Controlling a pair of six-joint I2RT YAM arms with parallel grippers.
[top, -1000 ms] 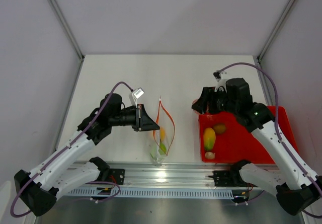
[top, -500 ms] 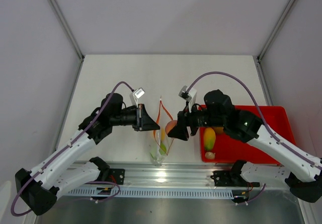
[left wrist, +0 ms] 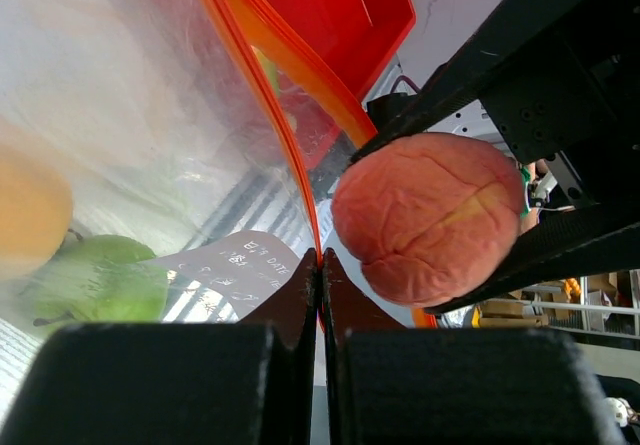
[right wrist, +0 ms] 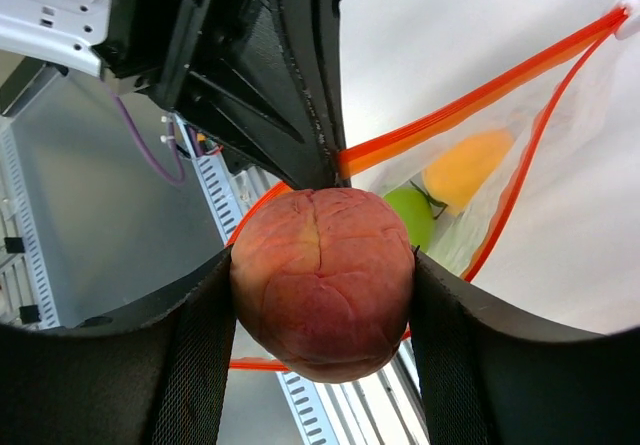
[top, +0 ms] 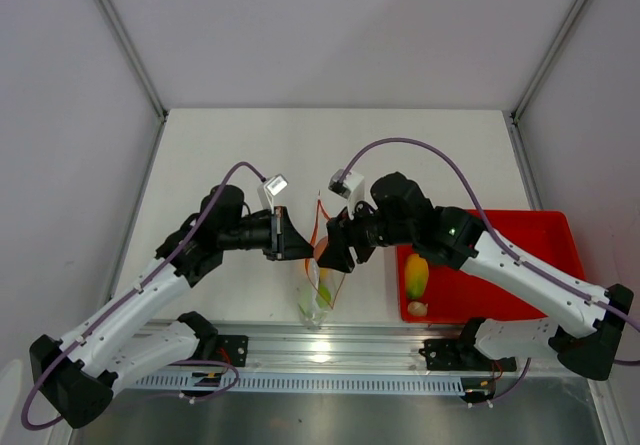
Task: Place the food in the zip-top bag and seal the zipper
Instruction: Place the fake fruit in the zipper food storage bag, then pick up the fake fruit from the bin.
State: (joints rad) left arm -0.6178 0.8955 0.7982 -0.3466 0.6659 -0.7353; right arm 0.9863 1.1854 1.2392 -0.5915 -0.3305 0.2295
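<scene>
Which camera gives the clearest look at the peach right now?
The right wrist view: the peach sits centred between the right fingers. The left wrist view shows it off-centre beside the bag; the top view barely shows it.

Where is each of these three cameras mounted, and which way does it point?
Top: above and behind, looking down on the table; left arm and right arm show, bases nearest.
Left wrist: on the left arm, looking along the left gripper, shut on the bag's zipper.
Right wrist: on the right arm, looking past the right gripper holding the peach toward the bag.
Shared: both wrist views show peach and bag.
</scene>
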